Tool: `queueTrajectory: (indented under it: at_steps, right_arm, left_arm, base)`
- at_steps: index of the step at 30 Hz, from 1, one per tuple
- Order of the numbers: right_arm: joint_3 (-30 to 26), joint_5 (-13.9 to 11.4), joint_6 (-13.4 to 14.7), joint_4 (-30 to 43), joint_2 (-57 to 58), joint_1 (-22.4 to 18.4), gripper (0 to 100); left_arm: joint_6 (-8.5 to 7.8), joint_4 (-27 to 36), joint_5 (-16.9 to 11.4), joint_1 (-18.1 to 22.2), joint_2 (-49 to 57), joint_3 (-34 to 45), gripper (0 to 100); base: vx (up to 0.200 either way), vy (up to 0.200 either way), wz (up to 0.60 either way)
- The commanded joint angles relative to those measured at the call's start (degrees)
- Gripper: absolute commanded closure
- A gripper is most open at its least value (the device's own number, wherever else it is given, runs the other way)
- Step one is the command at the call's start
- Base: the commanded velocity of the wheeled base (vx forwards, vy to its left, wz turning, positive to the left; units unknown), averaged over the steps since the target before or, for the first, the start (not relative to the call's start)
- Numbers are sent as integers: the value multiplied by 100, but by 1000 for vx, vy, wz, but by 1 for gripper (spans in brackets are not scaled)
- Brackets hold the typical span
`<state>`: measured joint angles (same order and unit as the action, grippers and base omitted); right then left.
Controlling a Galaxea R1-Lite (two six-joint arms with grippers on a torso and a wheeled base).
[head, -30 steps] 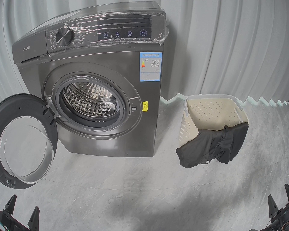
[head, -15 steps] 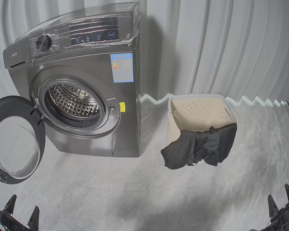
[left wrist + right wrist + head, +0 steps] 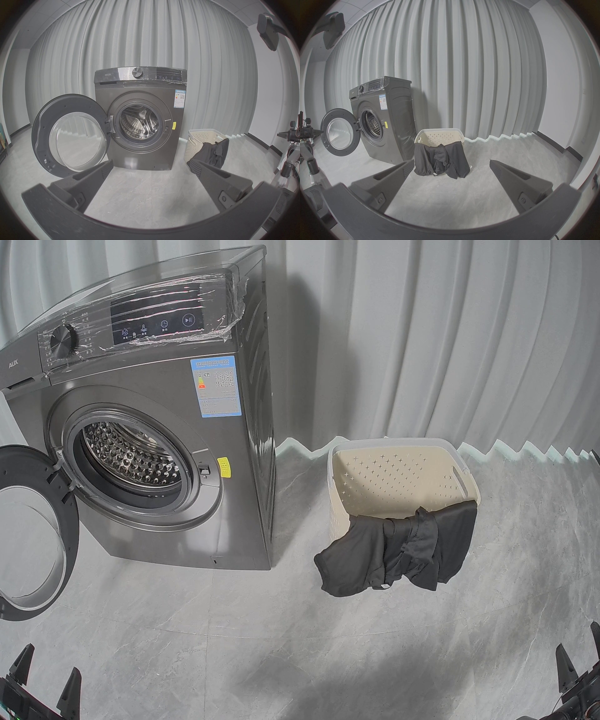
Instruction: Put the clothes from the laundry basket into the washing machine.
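Note:
A cream laundry basket stands on the floor to the right of the grey washing machine. Dark clothes hang over the basket's near rim and down to the floor. The machine's round door is swung wide to its left, and the steel drum shows no clothes inside. My left gripper is low at the near left, open, holding nothing. My right gripper is low at the near right, open too. Both are far from the basket and the clothes.
Pale pleated curtains hang behind the washing machine and basket. Grey marbled floor stretches between me and both of them. The open door juts out over the floor at the left.
The whole head picture has shifted left, so the camera has moved sideways to the right with my body. The washing machine, basket and clothes have not moved, and both grippers have moved along with me.

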<state>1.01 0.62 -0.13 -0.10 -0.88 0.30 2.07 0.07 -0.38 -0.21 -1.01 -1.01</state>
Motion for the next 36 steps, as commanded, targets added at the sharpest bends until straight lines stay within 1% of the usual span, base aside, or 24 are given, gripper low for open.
queueTrajectory:
  at_steps: [1, 15, 27, 36]
  right_arm:
    - [-101, -1, -4, 1, 88, 5, 0]
    - [-101, -1, -4, 1, 88, 5, 0]
    - [-101, -1, -4, 1, 88, 5, 0]
    - [-101, -1, -4, 1, 88, 5, 0]
  left_arm:
    - [4, 1, -6, 3, 101, 84, 0]
    - [4, 1, -6, 3, 101, 84, 0]
    - [4, 1, -6, 3, 101, 84, 0]
    - [4, 1, -6, 3, 101, 84, 0]
  base:
    - [0, -200, 0]
    - [0, -200, 0]
    - [0, 0, 0]
    - [200, 0, 0]
